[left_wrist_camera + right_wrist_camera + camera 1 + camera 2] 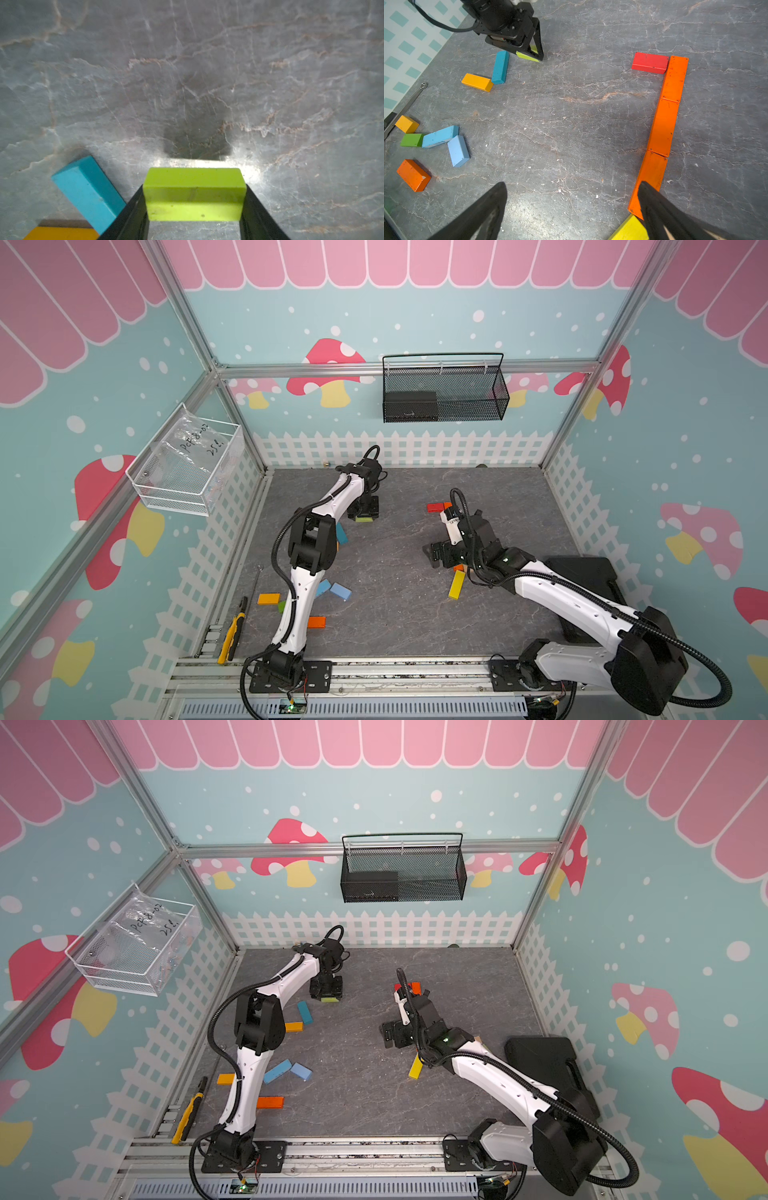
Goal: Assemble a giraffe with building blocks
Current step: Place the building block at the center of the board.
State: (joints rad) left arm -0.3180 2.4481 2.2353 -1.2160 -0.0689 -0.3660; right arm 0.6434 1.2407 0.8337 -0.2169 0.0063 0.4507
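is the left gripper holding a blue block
No, the left gripper is closed on a lime block, while the blue block lies loose beside it.

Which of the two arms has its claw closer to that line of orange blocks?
Right. The right gripper hovers open at one end of the orange line. The left gripper is far across the table, holding a lime-green block.
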